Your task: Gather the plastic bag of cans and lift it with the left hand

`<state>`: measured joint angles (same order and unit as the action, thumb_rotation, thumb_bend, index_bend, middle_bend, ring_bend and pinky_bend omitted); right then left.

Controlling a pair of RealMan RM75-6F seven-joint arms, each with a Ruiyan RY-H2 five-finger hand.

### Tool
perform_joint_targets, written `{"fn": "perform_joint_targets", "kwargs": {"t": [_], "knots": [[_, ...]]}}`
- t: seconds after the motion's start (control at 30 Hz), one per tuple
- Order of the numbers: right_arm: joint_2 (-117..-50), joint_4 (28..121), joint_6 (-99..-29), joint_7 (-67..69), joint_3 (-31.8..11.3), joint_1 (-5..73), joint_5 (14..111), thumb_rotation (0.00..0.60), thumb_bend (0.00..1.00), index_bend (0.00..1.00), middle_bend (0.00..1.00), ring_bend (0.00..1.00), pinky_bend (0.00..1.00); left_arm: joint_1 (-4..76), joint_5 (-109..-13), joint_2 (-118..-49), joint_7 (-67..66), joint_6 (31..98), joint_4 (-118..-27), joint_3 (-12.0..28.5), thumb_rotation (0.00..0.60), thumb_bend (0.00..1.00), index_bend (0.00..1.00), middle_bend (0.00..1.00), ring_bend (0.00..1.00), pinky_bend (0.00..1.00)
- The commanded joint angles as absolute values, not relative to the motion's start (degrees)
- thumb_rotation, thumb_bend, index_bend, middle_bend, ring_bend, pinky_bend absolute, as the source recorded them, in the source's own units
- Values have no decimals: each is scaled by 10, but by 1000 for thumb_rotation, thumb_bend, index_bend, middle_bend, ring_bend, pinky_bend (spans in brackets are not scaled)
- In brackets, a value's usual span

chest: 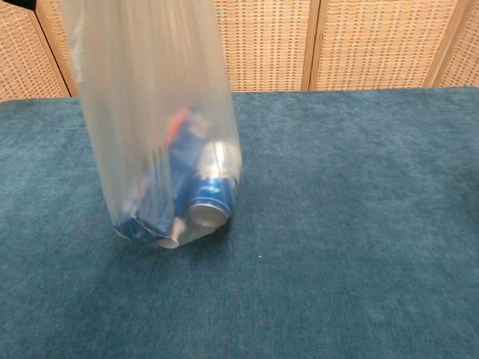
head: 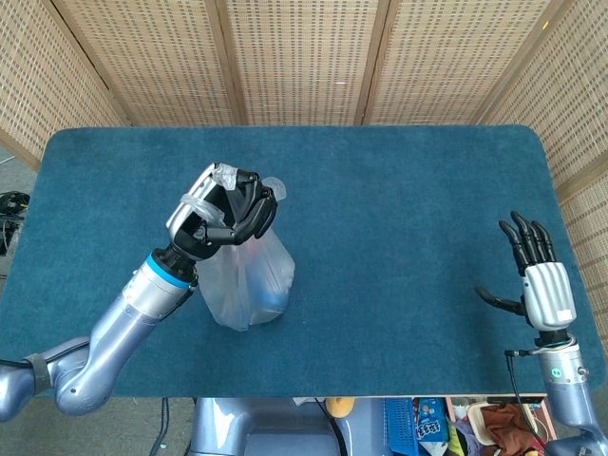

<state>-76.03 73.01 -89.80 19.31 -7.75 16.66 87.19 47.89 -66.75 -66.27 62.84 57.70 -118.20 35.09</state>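
Observation:
My left hand (head: 220, 216) grips the gathered top of a clear plastic bag (head: 245, 281) over the left half of the table. The bag (chest: 153, 112) hangs stretched from that grip, and in the chest view its bottom sits just above the blue cloth. Blue and silver cans (chest: 194, 198) lie tumbled at the bottom of it. The left hand itself is out of the chest view. My right hand (head: 539, 283) stays open at the table's right edge, fingers spread upward, far from the bag.
A blue cloth covers the table (head: 399, 218). Woven wicker panels (head: 304, 57) stand behind it. Below the front edge some packets and clutter (head: 427, 423) show on the floor.

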Motion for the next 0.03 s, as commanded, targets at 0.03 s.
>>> {"fn": "perform_joint_targets", "kwargs": {"t": [0.03], "knots": [[-759, 731, -898, 192, -79, 165, 871, 600, 0, 0, 0, 0, 0, 478, -663, -659, 625, 576, -1189, 356, 600, 759, 844, 850, 814, 762]]}}
